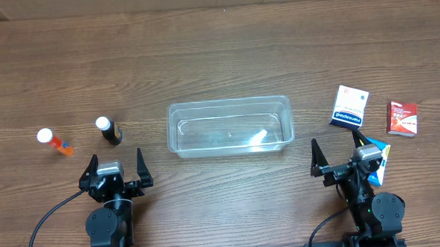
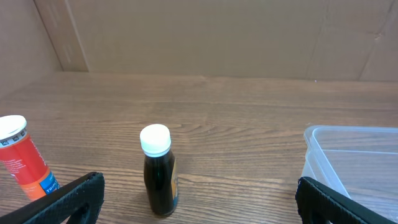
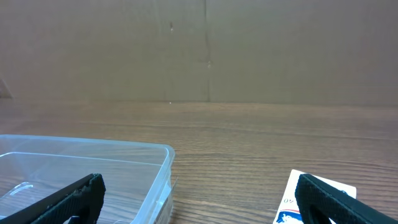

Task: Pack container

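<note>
Overhead, the clear container [image 1: 226, 102] lay at the middle of the desk [image 1: 224, 49], bottles [image 1: 54, 141] to its left and boxes [image 1: 350, 106] to its right. The left fingers [image 1: 141, 164] and right fingers [image 1: 314, 155] were both spread wide with nothing held; a dark bottle [image 1: 109, 130] stood near the left pair

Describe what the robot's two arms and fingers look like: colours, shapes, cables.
The left arm and right arm are black with round joint housings and a light grey block at each wrist. The left gripper and right gripper each have two slim, matte black fingers tapering to points. A black cable loops out near each base.
</note>
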You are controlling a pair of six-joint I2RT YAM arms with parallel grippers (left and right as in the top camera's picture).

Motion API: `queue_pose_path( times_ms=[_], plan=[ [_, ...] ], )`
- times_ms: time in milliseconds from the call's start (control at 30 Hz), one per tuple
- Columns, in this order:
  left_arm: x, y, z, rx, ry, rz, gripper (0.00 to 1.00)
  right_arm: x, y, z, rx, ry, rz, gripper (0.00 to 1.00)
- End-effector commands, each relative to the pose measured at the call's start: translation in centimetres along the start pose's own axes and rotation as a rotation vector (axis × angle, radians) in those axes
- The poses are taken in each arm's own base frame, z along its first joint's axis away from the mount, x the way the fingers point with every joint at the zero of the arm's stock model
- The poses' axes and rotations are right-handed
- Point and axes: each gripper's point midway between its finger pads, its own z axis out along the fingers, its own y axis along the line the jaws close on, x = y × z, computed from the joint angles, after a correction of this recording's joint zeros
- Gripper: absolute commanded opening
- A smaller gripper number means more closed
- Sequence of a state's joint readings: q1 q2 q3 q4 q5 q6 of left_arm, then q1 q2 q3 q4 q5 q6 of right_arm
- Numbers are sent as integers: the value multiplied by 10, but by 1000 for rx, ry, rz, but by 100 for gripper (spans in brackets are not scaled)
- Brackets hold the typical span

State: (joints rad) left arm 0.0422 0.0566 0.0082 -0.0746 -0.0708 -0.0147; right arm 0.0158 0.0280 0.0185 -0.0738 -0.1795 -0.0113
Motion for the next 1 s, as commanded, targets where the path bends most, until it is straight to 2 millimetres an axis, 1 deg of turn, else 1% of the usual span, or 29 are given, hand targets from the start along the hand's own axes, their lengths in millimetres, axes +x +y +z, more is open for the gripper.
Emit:
queue_pose_path(
  times_ms=[0, 667, 767, 967],
  plan=[
    [-2, 1, 0, -1, -12, 20, 100, 1, 3, 0, -15, -7, -6, 100],
    [-2, 1, 0, -1, -12, 21, 100, 1, 3, 0, -16, -7, -5, 100],
    [-2, 1, 0, 0, -11, 20, 100, 1, 3, 0, -15, -6, 39, 100],
    [-6, 0, -2, 3, -13, -29, 100, -1, 3, -1, -10, -4, 41, 100]
  ],
)
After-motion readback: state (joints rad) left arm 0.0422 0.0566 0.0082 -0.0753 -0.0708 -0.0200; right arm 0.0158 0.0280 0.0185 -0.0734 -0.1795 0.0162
